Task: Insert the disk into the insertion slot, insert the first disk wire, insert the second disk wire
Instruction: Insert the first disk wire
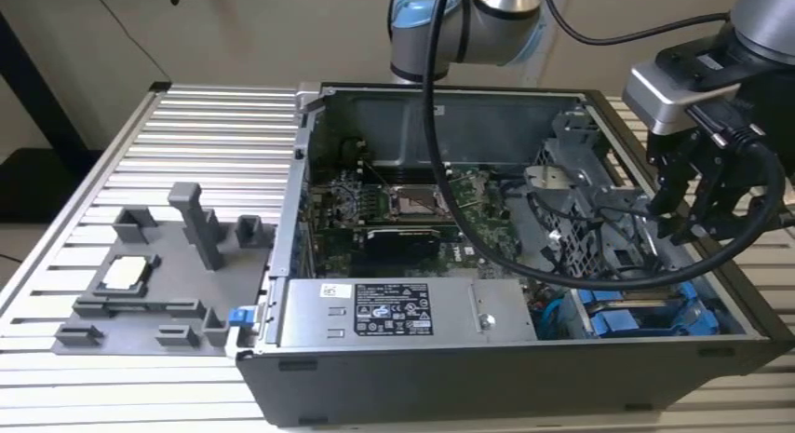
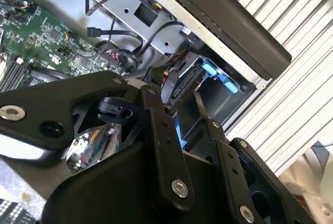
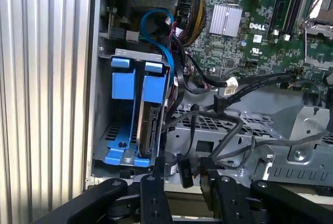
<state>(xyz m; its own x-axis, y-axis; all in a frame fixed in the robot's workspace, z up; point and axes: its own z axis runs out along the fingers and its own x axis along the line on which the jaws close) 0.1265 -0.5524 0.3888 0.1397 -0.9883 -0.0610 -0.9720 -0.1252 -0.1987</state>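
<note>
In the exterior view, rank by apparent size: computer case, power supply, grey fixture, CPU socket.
1. computer case
2. grey fixture and power supply: look about alike, so not ranked
3. CPU socket, though it lies farther from the camera

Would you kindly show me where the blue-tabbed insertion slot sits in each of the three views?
Exterior view: the insertion slot fills the case corner at the exterior view's lower right, beside the power supply box.
First wrist view: its blue plastic stands against the case wall, next to the ribbed table.
Second wrist view: its blue tabs sit against the case wall.
Shared landmark: the green motherboard.
</note>
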